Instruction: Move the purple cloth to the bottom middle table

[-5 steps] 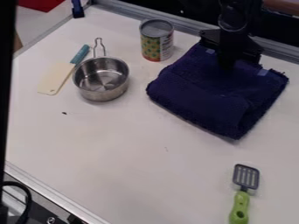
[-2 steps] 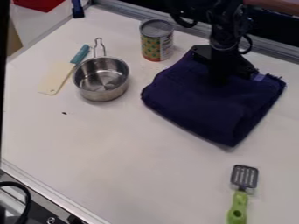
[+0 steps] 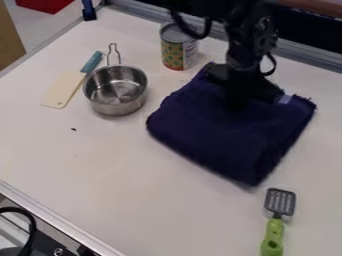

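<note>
Purple cloth (image 3: 227,132) lies right beneath me, a thick, folded pad right of the middle of the white table (image 3: 113,175), its lowest corner pointing toward the slotted spatula. My gripper (image 3: 235,95) is down at the cloth's far part; whether it stands parted or closed, I can't tell from here. Near the cloth's upper left corner stands a can (image 3: 179,50), upright, partly behind the loop of cable on my arm. Past the cloth's lowest corner is the spatula (image 3: 279,202), gray head toward the cloth, green handle running down to the bottom edge of the view. Farther from me, to the left, sits a steel saucepan (image 3: 115,90), upright, handle pointing away, and beside it a cream blade (image 3: 65,90) with a teal handle (image 3: 92,62). A small dark speck (image 3: 73,129) marks the white surface below them. Metal rims edge the tabletop, with a black cable (image 3: 30,227) beyond the lower left one. Farther off, I see pale floor (image 3: 40,25), a brown panel (image 3: 8,37) at the left and something red (image 3: 43,4) at the top. As for labels, the can's wrap has green dots on a yellowish ground beside a paler panel, and the cloth bears a small pale patch (image 3: 285,99).
</note>
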